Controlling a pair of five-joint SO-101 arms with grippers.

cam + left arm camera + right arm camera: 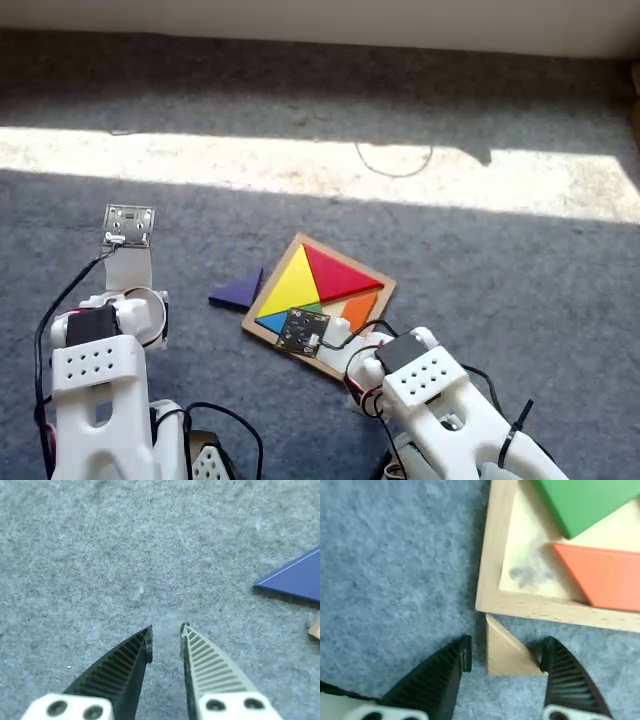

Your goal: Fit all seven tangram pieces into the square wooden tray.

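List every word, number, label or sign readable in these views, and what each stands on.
None readable. The square wooden tray, the dark purple triangle piece and the plain wooden triangle inside the open right gripper bear no print.
Any marking on the dark circuit board over the tray is too small to read.

Tight at the tray [492, 545] corner, free carpet [100, 555] farther off.
My right gripper [507, 647] straddles a wooden triangle [504, 656] just outside the tray; the rim walls off the way ahead. My left gripper [166, 629] hangs over bare carpet well away from the tray, with a purple piece [295, 577] lying between.
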